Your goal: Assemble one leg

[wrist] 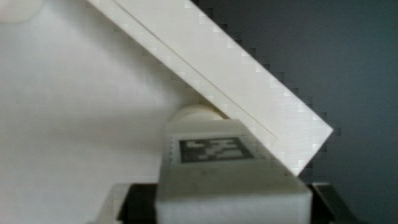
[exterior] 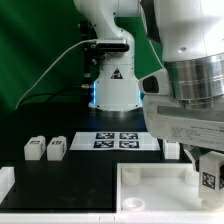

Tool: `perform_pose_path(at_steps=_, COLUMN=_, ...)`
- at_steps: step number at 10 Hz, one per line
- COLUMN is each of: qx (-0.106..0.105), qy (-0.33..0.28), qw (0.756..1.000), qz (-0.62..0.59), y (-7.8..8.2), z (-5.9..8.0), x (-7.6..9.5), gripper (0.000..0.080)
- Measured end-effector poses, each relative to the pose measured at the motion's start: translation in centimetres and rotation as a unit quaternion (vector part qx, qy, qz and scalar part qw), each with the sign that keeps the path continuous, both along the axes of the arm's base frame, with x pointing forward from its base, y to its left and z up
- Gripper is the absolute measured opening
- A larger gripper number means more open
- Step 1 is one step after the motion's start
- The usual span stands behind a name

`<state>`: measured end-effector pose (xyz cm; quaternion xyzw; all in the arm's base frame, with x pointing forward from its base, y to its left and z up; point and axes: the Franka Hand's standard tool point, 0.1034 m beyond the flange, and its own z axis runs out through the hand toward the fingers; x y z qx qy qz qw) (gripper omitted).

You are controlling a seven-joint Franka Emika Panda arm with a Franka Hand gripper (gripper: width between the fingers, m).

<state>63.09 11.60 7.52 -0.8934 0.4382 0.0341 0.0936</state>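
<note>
Looking for the leg (wrist: pixel 214 150), where's it at?
Right in the hand (wrist: pixel 222 203)! Dark finger (wrist: pixel 132 205) each side, pinching it.
What's it next to?
Big white top (wrist: pixel 231 80). Leg's end is at its raised edge, maybe touching, can't tell.
Any more?
Yep, 3 other legs (exterior: pixel 56 148) on the desk (exterior: pixel 90 166), 2 close together at the exterior view's left and one at its right.

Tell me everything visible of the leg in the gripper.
The leg is a small white block, plastic-looking, with a black-and-white square tag on one face. The gripper clamps it. Its far end sits at the raised rim of the white top; whether they touch is unclear. It is at the exterior view's right.
</note>
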Motion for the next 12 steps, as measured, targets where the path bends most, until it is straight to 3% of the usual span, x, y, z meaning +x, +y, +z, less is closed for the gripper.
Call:
perform_pose_path(at_steps=3, qx=0.024, qy=0.016, qw=0.960, qz=-0.277, y=0.8, z=-0.1, x=-0.2, gripper=0.0297)
perform_pose_path(at_steps=6, qx=0.027, qy=0.016, qw=0.960, qz=-0.277, y=0.8, z=-0.1, x=-0.2, gripper=0.0297)
perform_pose_path(at_steps=8, qx=0.023, qy=0.001, qw=0.978, qz=-0.205, y=0.7, z=0.0, x=-0.1, gripper=0.0586)
perform_pose_path(at_steps=9, qx=0.014, qy=-0.012, qw=0.994, qz=-0.110, y=0.4, z=0.1, x=-0.1, gripper=0.0586)
perform_pose_path(at_steps=10, qx=-0.002, qy=-0.016, qw=1.000, qz=-0.016, y=0.7, z=0.5, x=0.0, gripper=0.0636)
perform_pose_path(at_steps=12, qx=-0.016, qy=-0.036, qw=0.993, qz=0.111, y=1.3, z=0.6, x=0.0, gripper=0.0647)
